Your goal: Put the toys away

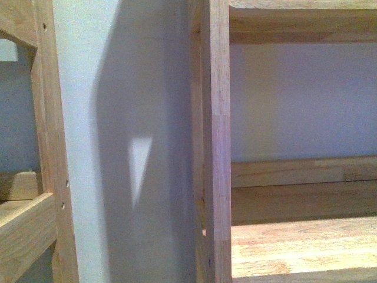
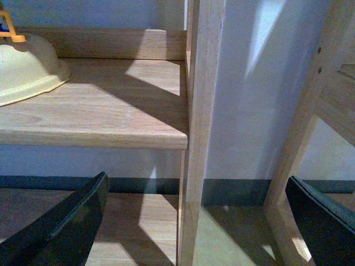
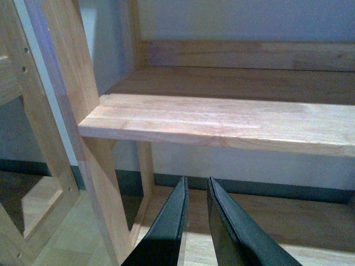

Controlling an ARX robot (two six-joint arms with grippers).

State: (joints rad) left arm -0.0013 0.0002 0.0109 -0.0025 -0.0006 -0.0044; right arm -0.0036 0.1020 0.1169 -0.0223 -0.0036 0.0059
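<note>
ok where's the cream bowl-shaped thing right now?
Only the left wrist view shows the cream bowl-shaped thing: it sits upside down on the wooden shelf, at the end away from the upright post, partly cut off by the frame edge.

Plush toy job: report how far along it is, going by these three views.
Done: nothing visibly; no plush toy appears in any view. In hand: nothing. The left gripper is wide open and empty; the right gripper has its jaws nearly together with nothing between them. Both face the wooden shelf unit; a cream bowl-shaped object sits on one shelf. Left: whether the toy is already stored or still to fetch cannot be told.
</note>
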